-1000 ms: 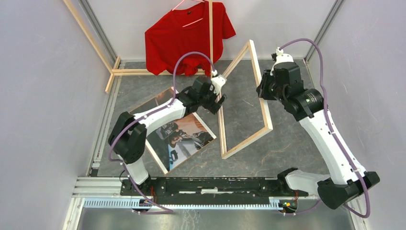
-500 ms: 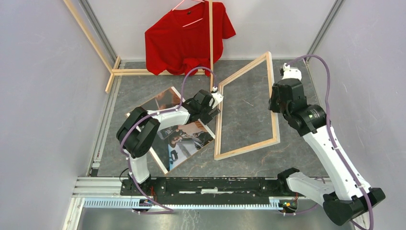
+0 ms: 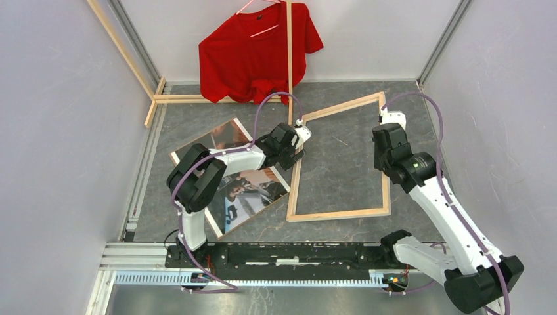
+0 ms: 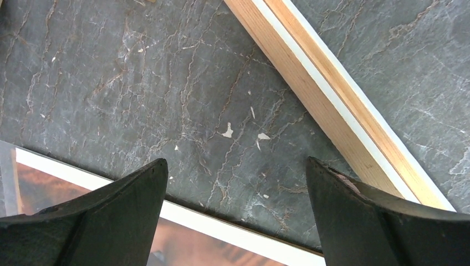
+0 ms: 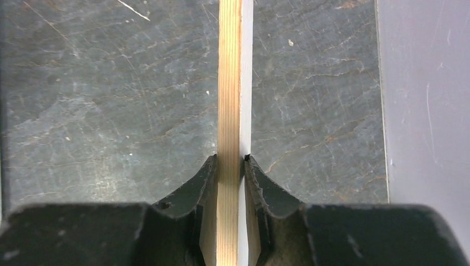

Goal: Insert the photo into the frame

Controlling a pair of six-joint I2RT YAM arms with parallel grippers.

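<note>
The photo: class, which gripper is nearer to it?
Left. The left gripper hovers open at the photo; the right gripper clamps the frame on its right rail.

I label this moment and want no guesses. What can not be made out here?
Photo: top view, the left arm covers its middle; the left wrist view cuts off all but one edge.
Frame: top view, the right arm covers part of its right rail.
Right end effector: top view, its own wrist hides how it grips.
</note>
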